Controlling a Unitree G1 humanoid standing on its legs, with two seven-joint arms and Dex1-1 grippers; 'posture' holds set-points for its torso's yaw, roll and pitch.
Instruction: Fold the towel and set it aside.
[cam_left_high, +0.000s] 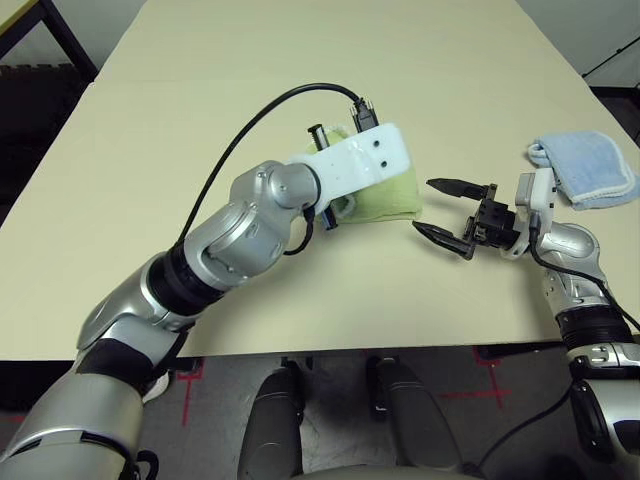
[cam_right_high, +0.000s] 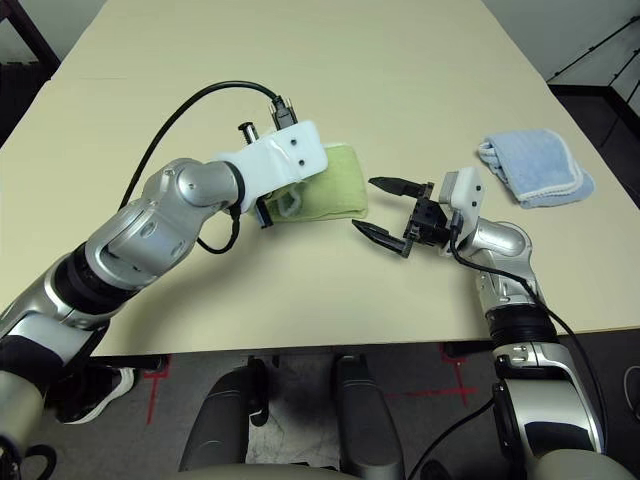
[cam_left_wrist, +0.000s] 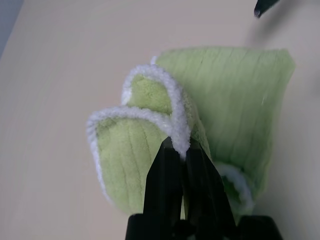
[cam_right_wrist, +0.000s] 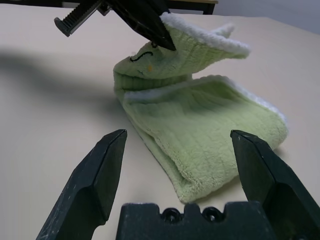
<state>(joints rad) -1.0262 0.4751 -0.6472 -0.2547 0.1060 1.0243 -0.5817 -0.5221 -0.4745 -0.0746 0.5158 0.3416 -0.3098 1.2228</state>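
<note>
A broad cream table takes up most of the scene, its near edge running just above the robot's body. Across its left half reaches the left arm, a silver forearm ending in a white wrist housing with a black cable looping up and over it. The right arm comes in from the right, shorter in view, its wrist bent so the gripper points toward the middle of the table. Between the 2 arms, near the table's centre, lies the towel, a light-green terry cloth with white edging, folded over on itself; most of it rests flat on the table while 1 edge is lifted into a curl. A small dark scribbled mark shows on the raised part. Well apart from it, toward the far right of the table, sits a light blue folded cloth with a pale border. The left gripper has its 2 black fingers pressed together, pinching the white-edged lifted fold of the towel and holding that edge up off the table. The right gripper hangs just beside the towel's right end, a little above the table, its jaws spread wide and holding nothing; in the right wrist view its 2 fingers frame the flat part of the towel without touching it.
</note>
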